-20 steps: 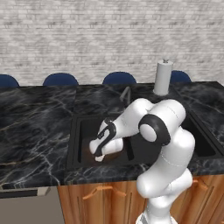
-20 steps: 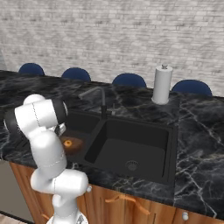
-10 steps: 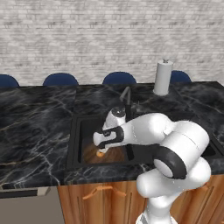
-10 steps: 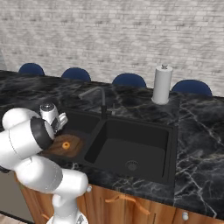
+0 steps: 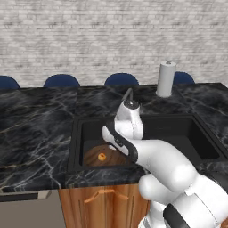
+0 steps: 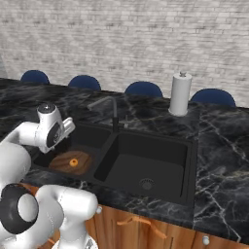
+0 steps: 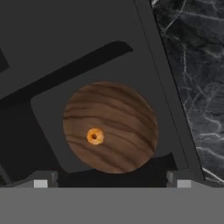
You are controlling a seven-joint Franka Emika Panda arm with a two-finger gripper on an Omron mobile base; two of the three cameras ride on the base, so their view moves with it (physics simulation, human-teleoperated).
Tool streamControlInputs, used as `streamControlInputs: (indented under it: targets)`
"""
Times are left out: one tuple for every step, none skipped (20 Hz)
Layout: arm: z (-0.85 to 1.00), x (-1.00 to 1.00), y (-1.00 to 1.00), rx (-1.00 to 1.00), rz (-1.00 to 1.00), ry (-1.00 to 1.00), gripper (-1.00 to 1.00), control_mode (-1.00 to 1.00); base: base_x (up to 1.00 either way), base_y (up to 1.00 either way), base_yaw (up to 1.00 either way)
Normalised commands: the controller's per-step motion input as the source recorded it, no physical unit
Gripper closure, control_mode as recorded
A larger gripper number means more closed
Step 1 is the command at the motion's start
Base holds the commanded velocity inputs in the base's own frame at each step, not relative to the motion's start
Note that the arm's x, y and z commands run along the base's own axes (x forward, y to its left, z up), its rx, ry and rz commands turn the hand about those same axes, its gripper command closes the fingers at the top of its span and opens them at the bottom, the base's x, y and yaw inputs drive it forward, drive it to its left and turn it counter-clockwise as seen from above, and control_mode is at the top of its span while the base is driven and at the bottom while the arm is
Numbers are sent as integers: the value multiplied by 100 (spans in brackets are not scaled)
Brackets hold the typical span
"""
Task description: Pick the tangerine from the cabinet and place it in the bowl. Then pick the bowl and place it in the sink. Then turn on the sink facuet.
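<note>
Item: tangerine (image 7: 95, 136), small, orange, round. Lies inside the bowl (image 7: 118, 118), off-centre toward 8 o'clock of the bowl's disc in the hand view; seen likewise in the left base view (image 5: 102, 156) and the right base view (image 6: 73, 162).

Item: bowl, dark brown wood, grain visible, wide and shallow. Sits flat on the floor of the left basin of the sink (image 6: 187, 160), upright, in the right base view (image 6: 63, 163); partly hidden by the arm in the left base view (image 5: 91, 158).

Item: sink, black, two deep basins side by side. Right basin holds a round drain (image 6: 145, 184).

Item: sink facuet (image 6: 110, 110), slim grey metal, thin angled spout; stands on the back rim at about 12 o'clock of the divider between the basins, spout reaching toward 9 o'clock.

Item: gripper (image 7: 109, 183), above the bowl and apart from it, looking down on it. Jaws spread wide, released, nothing between them; the two finger tips (image 7: 40, 183) flank the bowl's near edge in the hand view.

Item: counter (image 5: 35, 133), black marble with pale veins, around the sink.

Item: paper-towel roll (image 6: 179, 94), white, upright, at 1 o'clock of the sink.

Item: chairs (image 5: 61, 81), blue, backs showing past the counter's far edge.

Item: wall (image 5: 89, 35), pale brick.
</note>
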Motion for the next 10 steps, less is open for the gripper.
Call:
streamControlInputs:
  targets:
    - [89,-72,0,8,-24,14,-100,-100,0,0,0]
    - [90,-69,0,10,-25,17,-100,-100,0,0,0]
    - [89,-64,0,12,-26,16,-100,-100,0,0,0]
    - [83,-64,0,14,-27,17,-100,-100,0,0,0]
    - [71,-59,0,16,-28,15,-100,-100,0,0,0]
    - [58,-59,-9,17,-29,12,-100,-100,0,0,0]
    - [44,-56,-19,19,-30,6,-100,-100,0,0,0]
    - [35,-52,-22,20,-30,1,-100,-100,0,0,0]
    - [28,-43,-36,21,-30,0,-100,-100,0,0,0]
    - [29,-31,-49,22,-32,0,-100,-100,0,0,0]
